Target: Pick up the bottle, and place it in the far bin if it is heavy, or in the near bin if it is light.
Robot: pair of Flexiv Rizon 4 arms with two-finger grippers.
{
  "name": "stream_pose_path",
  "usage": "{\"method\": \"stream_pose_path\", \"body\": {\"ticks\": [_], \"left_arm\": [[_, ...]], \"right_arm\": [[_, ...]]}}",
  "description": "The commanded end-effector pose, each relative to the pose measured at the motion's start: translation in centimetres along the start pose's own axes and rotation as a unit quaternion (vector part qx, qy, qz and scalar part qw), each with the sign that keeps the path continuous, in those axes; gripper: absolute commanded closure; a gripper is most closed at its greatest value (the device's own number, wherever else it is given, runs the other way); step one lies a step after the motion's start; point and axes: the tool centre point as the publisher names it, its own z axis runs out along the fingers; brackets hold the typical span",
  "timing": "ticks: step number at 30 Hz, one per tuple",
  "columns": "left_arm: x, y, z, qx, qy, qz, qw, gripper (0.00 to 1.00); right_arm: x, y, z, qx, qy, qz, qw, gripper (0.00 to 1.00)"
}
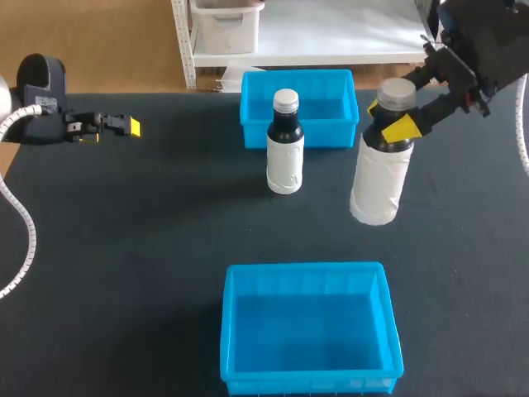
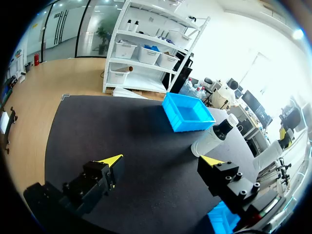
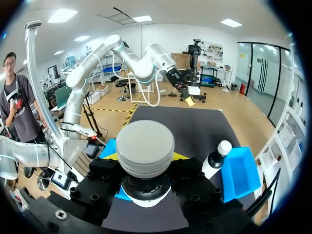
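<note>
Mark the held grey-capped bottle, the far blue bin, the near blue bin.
Grey-capped white-labelled bottle (image 1: 380, 178): head view, label.
Far blue plastic bin (image 1: 326, 74): head view, back rim.
Near blue plastic bin (image 1: 306, 268): head view, far rim.

no text to read
held bottle (image 1: 382, 178) and standing bottle (image 1: 285, 161) wear white wraps — no print legible on either.

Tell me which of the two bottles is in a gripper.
The larger bottle, at the right: the right gripper is shut on its neck. The smaller bottle stands free in front of the far bin, with no gripper touching it.
</note>
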Motion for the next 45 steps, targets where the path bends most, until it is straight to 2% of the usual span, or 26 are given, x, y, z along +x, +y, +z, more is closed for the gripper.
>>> {"method": "stream_pose_path", "body": {"ticks": [1, 10, 19, 26, 30, 31, 39, 45], "left_arm": [[0.0, 0.0, 0.0, 0.000, 0.000, 0.000, 1.000, 0.00], [0.0, 0.0, 0.0, 0.000, 0.000, 0.000, 1.000, 0.00], [0.0, 0.0, 0.0, 0.000, 0.000, 0.000, 1.000, 0.00], [0.0, 0.0, 0.0, 0.000, 0.000, 0.000, 1.000, 0.00], [0.0, 0.0, 0.0, 0.000, 0.000, 0.000, 1.000, 0.00], [0.0, 0.0, 0.0, 0.000, 0.000, 0.000, 1.000, 0.00], [0.0, 0.0, 0.0, 0.000, 0.000, 0.000, 1.000, 0.00], [0.0, 0.0, 0.0, 0.000, 0.000, 0.000, 1.000, 0.00]], "right_arm": [[-0.4, -0.8, -0.8, 0.005, 0.005, 0.002, 1.000, 0.76], [0.8, -4.9, -4.8, 0.037, 0.011, 0.014, 0.999, 0.76], [3.3, -12.1, -10.1, 0.080, 0.023, 0.027, 0.996, 0.76], [4.4, -16.5, -12.3, 0.104, 0.029, 0.044, 0.993, 0.80], [4.5, -18.8, -12.7, 0.113, 0.031, 0.045, 0.992, 0.78], [4.5, -21.4, -12.2, 0.119, 0.031, 0.044, 0.991, 0.77], [4.4, -26.6, -9.9, 0.113, 0.028, 0.045, 0.992, 0.75], [3.9, -30.3, -7.9, 0.108, 0.028, 0.043, 0.993, 0.78]]}}
